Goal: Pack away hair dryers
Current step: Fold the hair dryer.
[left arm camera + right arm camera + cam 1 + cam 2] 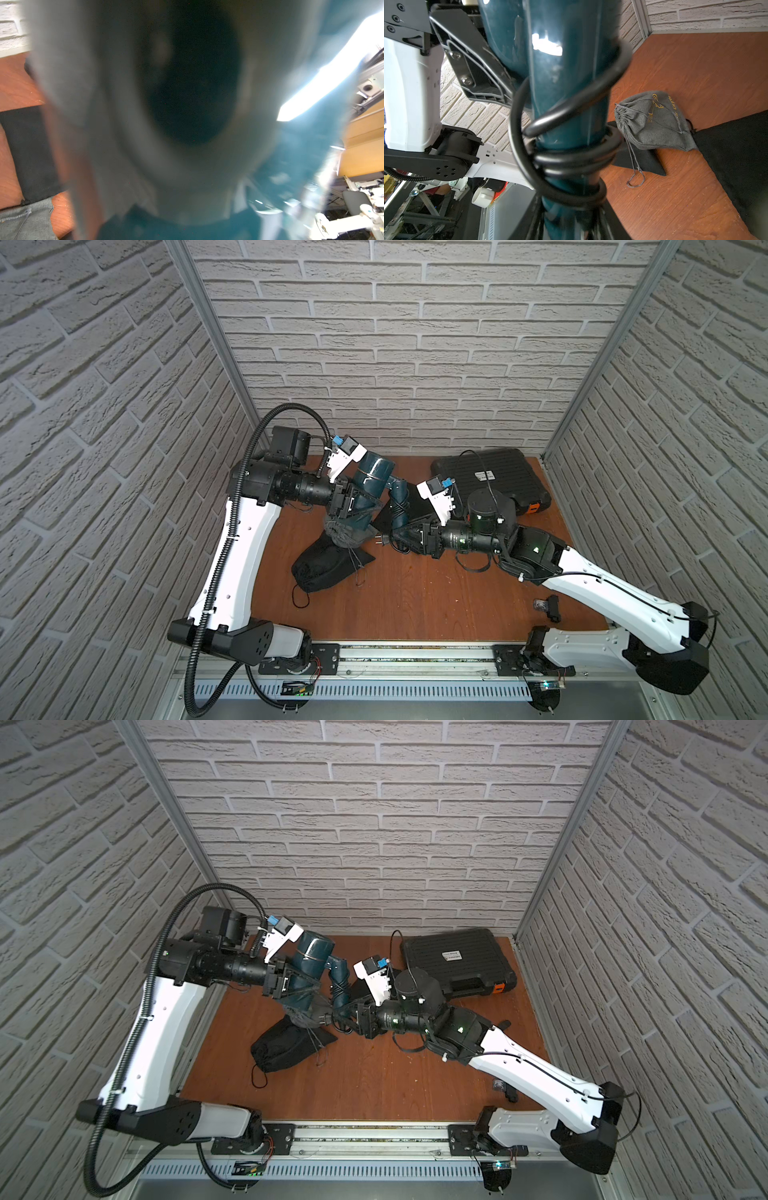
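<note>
Brown tabletop (415,597); left hand (360,508) clasps teal hair dryer (376,472); right hand (405,536) straddles its handle, grip unclear

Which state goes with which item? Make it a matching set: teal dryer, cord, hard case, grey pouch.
Items:
1. teal hair dryer
2. cord
3. hard case
4. grey pouch

States:
A. closed, at the back of the table on the right arm's side
B. looped round the dryer
C. lying on the table, mouth gathered
D. held off the table in the jaws of the left gripper

Pairs: 1-D, 2-B, 3-A, 4-C
</note>
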{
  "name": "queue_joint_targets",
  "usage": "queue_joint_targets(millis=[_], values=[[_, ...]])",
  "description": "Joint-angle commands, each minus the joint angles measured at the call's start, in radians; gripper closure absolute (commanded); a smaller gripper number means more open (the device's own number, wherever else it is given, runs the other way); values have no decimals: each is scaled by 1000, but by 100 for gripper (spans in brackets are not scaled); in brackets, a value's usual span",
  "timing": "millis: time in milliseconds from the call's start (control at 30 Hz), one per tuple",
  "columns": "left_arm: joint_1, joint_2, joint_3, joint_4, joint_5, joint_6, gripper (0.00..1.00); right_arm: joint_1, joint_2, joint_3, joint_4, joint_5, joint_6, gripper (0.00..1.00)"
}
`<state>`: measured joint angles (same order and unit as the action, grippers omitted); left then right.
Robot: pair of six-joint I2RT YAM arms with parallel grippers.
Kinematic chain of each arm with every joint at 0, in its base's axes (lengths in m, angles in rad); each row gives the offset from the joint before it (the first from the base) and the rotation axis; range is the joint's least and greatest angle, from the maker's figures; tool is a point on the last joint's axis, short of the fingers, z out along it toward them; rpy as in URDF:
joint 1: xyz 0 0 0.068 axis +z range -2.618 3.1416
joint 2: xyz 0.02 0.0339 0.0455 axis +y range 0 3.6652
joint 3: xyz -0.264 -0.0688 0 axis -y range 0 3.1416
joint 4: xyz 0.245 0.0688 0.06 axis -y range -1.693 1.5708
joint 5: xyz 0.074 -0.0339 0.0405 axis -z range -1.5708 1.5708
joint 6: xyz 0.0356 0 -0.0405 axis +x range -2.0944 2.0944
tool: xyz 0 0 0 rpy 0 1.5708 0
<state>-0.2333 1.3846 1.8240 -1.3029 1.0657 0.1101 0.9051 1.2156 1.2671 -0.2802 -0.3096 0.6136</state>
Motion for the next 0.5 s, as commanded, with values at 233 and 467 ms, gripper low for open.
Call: queue_joint_targets(millis=[233,467], values=[[-10,-32,-84,154,89,-104,100,15,85,37,500,-190,131,97],[-5,-30,-110,193,104,-143,100,15,110,64,599,-233,176,97]])
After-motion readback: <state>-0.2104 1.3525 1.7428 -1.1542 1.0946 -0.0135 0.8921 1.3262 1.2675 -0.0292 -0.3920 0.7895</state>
